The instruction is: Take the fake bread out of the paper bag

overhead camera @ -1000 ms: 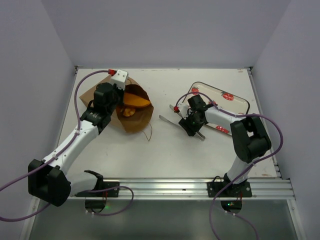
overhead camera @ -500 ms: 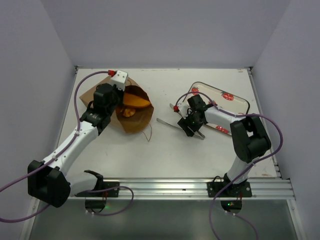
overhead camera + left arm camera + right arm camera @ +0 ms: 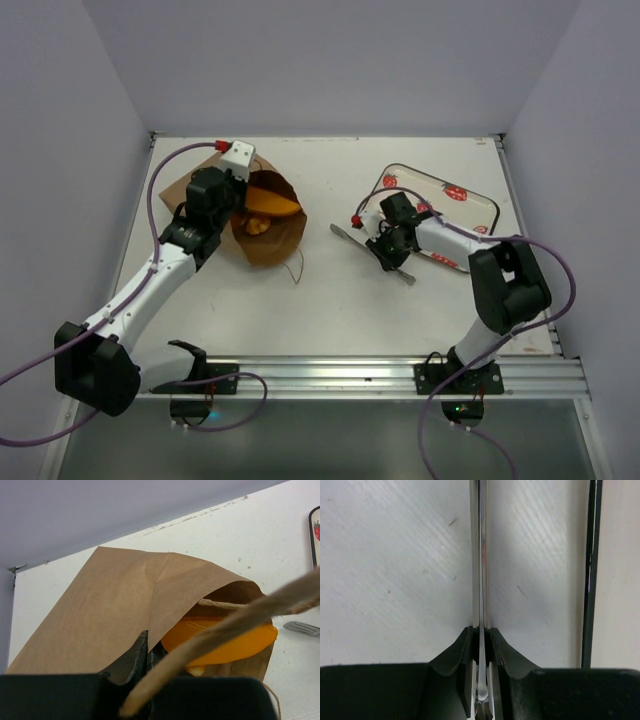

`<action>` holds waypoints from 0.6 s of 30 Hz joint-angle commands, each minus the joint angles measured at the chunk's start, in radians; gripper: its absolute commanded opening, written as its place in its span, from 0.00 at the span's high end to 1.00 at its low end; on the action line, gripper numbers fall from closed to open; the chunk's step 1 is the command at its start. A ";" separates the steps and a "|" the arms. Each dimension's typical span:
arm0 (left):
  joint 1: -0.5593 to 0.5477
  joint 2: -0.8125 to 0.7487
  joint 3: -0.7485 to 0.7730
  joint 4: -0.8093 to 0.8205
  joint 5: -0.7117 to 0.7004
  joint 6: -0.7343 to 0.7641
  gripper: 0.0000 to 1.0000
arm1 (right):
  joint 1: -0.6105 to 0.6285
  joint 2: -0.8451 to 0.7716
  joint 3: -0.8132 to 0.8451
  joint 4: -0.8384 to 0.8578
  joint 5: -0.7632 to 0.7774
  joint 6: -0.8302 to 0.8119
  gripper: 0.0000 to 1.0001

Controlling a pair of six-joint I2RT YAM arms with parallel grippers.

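Note:
The brown paper bag [image 3: 270,243] lies on its side at the left, mouth facing right. A long glossy orange bread [image 3: 272,205] and a small roll [image 3: 257,226] show inside the mouth. My left gripper [image 3: 238,193] is shut on the bag's upper edge and holds the mouth up. In the left wrist view the gripper [image 3: 147,645] pinches the bag [image 3: 115,600], the bread [image 3: 220,642] sits under the flap, and a string handle [image 3: 240,617] crosses close in front. My right gripper [image 3: 386,244] is shut on the metal tongs [image 3: 345,233]; the right wrist view shows the gripper [image 3: 481,632] squeezing the tongs [image 3: 480,555] flat.
A strawberry-print tray [image 3: 470,205] lies at the right, just behind the right gripper; its dark rim [image 3: 592,570] runs along the right of the right wrist view. The bag's loose string handle [image 3: 297,268] trails on the table. The walls stand close on the left, the back and the right.
My right gripper has shifted slightly right and to the front with the tongs, and the tongs' two arms now lie together. The left arm and the bag have not moved.

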 commanded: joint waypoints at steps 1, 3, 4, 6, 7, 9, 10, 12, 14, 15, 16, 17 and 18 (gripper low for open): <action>0.004 -0.037 0.003 0.049 -0.013 -0.016 1.00 | -0.010 -0.126 0.006 -0.079 -0.004 -0.053 0.90; 0.004 -0.038 0.003 0.049 -0.017 -0.017 1.00 | -0.024 -0.172 0.026 -0.125 -0.002 -0.072 0.91; 0.004 -0.040 0.001 0.049 -0.019 -0.017 1.00 | -0.031 -0.215 0.035 -0.142 -0.007 -0.097 0.93; 0.004 -0.046 0.004 0.051 -0.031 -0.017 1.00 | -0.048 -0.254 0.069 -0.205 -0.042 -0.140 0.94; 0.004 -0.048 0.004 0.051 -0.032 -0.017 1.00 | -0.048 -0.272 0.080 -0.222 -0.048 -0.155 0.94; 0.004 -0.052 0.006 0.049 -0.034 -0.019 1.00 | -0.048 -0.320 0.115 -0.291 -0.096 -0.197 0.93; 0.004 -0.055 0.009 0.049 -0.029 -0.020 1.00 | -0.050 -0.350 0.123 -0.302 -0.106 -0.214 0.92; 0.006 -0.054 0.014 0.041 -0.023 -0.023 1.00 | -0.044 -0.372 0.155 -0.348 -0.166 -0.247 0.91; 0.004 -0.058 0.015 0.041 -0.011 -0.033 1.00 | -0.033 -0.389 0.176 -0.377 -0.180 -0.257 0.91; 0.004 -0.061 0.015 0.041 -0.008 -0.036 1.00 | -0.012 -0.387 0.202 -0.389 -0.171 -0.272 0.90; 0.004 -0.066 0.017 0.041 -0.003 -0.039 1.00 | 0.001 -0.384 0.213 -0.402 -0.162 -0.278 0.90; 0.004 -0.069 0.018 0.034 0.000 -0.042 1.00 | 0.016 -0.380 0.224 -0.414 -0.147 -0.281 0.91; 0.006 -0.071 0.026 -0.003 0.004 -0.050 1.00 | 0.047 -0.372 0.239 -0.418 -0.107 -0.287 0.91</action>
